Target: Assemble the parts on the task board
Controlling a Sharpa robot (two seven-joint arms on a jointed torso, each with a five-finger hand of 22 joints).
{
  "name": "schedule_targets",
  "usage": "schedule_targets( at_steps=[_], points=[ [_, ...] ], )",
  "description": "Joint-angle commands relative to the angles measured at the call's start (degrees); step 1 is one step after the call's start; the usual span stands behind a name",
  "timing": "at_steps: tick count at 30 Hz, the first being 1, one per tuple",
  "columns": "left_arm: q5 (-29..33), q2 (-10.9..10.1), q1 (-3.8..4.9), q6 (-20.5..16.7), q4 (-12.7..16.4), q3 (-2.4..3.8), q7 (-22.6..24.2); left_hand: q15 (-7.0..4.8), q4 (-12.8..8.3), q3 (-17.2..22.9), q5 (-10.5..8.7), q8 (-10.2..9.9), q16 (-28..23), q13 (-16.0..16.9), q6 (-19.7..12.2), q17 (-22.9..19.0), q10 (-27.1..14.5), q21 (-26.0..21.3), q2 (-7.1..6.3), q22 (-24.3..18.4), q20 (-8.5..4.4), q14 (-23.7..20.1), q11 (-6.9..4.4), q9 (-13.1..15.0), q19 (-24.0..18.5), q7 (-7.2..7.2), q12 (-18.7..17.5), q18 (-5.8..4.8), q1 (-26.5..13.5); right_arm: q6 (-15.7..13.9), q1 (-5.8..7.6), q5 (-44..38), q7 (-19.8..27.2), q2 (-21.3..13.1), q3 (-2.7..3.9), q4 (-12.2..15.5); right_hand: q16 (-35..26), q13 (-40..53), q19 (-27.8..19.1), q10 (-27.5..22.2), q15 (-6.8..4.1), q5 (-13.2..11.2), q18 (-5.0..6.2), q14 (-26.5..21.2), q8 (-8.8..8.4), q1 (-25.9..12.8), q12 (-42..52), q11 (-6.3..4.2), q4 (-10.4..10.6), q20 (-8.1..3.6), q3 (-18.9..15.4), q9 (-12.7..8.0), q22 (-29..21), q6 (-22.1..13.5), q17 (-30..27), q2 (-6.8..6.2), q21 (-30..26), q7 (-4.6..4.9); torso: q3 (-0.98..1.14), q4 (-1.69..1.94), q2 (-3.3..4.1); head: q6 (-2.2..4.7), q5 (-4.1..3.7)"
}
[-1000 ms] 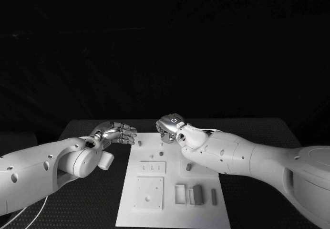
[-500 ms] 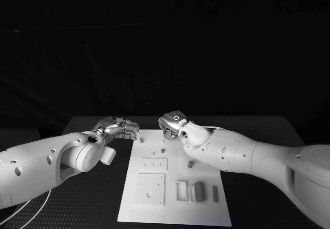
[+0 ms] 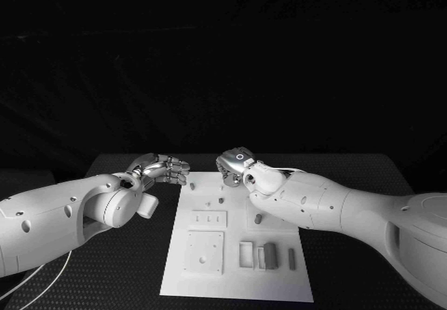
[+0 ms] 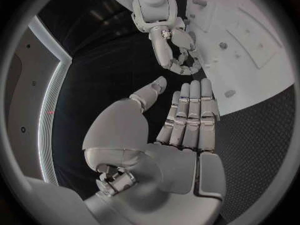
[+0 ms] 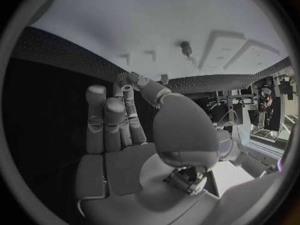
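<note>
Task board (image 3: pixel 238 284) lies flat mid-bench (image 3: pixel 373 181), grey parts (image 3: pixel 269 255) on it. Left hand (image 3: pixel 160 170) just beside board's far left corner, right hand (image 3: pixel 235 168) over far edge; both fingers loosely curled, holding nothing.

The task board (image 3: pixel 280 278) looked like smooth matt white plastic. The table (image 3: pixel 121 284) had a rough, woven black surface. Both hands, left (image 3: pixel 160 169) and right (image 3: pixel 233 165), gleamed like polished metal.

task board (image 3: pixel 233 287) near end unobstructed, hands (image 3: pixel 166 169) beyond
</note>
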Motion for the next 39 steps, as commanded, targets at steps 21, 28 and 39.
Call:
schedule_targets(
  at_steps=[21, 28, 39],
  points=[
    [-0.28, 0.68, 0.11, 0.93, -0.38, 0.05, 0.62, 0.15, 0.27, -0.2, -0.09, -0.23, -0.49, 0.17, 0.21, 0.23, 0.25, -0.39, 0.11, 0.16, 0.02, 0.2, 0.18, -0.16, -0.31, 0.02, -0.41, 0.55, -0.54, 2.61, -0.51, -0.05, 1.28, 0.26, -0.38, -0.61, 0.45, 3.35, 0.07, 5.76, -0.6, 0.13, 3.53, -0.33, -0.13, 0.09, 0.12, -2.01, 0.04, -0.26, 0.33, 0.18, 1.28, 0.35, -0.16, 0.16, 0.46, 0.01, -0.06, -0.1, 0.11, -0.9, 0.2],
    [-0.28, 0.87, 0.11, 1.05, -0.54, 0.05, 0.58, 0.15, 0.27, -0.2, -0.09, -0.23, -0.53, 0.19, 0.21, 0.27, 0.26, -0.4, 0.12, 0.18, 0.02, 0.21, 0.18, -0.18, -0.31, 0.02, -0.44, 0.56, -0.54, 2.85, -0.62, 0.11, 1.62, 0.45, -0.39, -0.58, 0.49, 3.42, 0.05, 5.76, -0.6, 0.14, 3.53, -0.34, -0.16, 0.02, 0.09, -2.01, 0.05, -0.24, 0.34, 0.21, 1.27, 0.37, -0.2, 0.23, 0.5, 0.01, -0.06, -0.09, 0.06, -1.09, 0.27],
    [-0.27, 1.04, 0.11, 1.07, -0.66, 0.04, 0.59, 0.15, 0.28, -0.2, -0.09, -0.22, -0.6, 0.22, 0.2, 0.35, 0.27, -0.42, 0.13, 0.21, 0.02, 0.22, 0.18, -0.22, -0.32, 0.03, -0.49, 0.56, -0.57, 3.19, -0.63, 0.45, 2.0, 0.67, -0.4, -0.82, 0.53, 3.52, 0.0, 5.74, -0.59, 0.14, 3.53, -0.37, -0.22, -0.09, 0.04, -2.0, 0.06, -0.21, 0.34, 0.25, 1.26, 0.37, -0.26, 0.3, 0.54, 0.02, -0.05, -0.14, 0.1, -1.08, 0.35]
  ],
)
